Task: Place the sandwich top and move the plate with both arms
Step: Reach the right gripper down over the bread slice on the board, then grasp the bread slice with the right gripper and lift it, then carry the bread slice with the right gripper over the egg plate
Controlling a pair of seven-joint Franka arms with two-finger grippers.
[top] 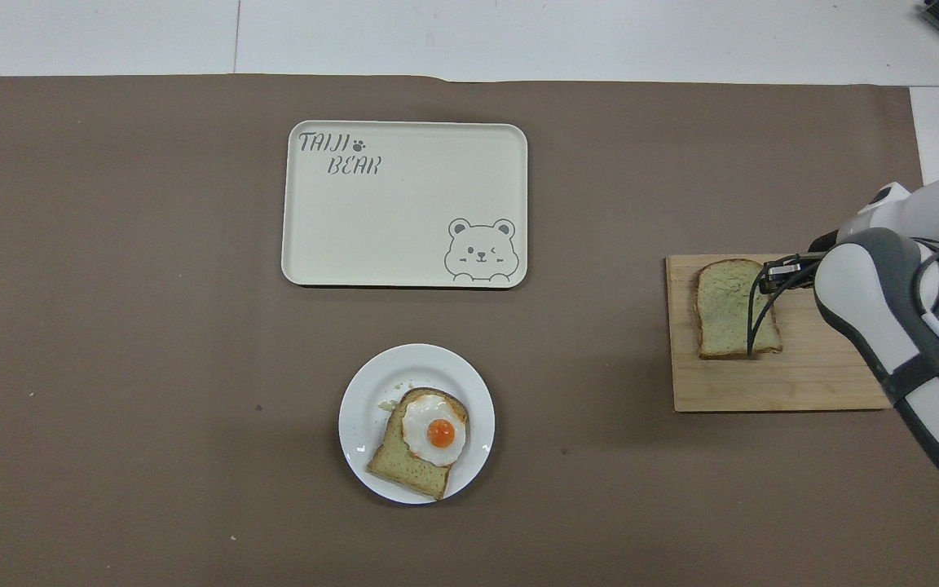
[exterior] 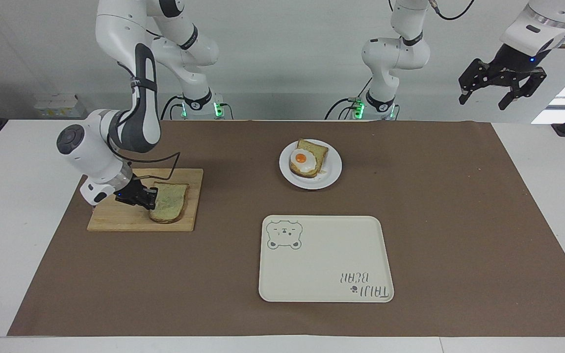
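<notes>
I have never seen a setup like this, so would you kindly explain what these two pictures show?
Two white robot arms work at a table. One picture faces them; the other looks down from above their end. The right gripper is shut on the plain bread slice, the sandwich top, on a wooden board. The left gripper waits open, high over its own end of the table. Mid-table a white plate holds bread with a fried egg; a bear tray lies farther from the robots.

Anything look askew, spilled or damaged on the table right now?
Minor only: the egg-topped slice sits off-centre and skewed on the plate, with a small crumb beside it. Nothing else stands out.
</notes>
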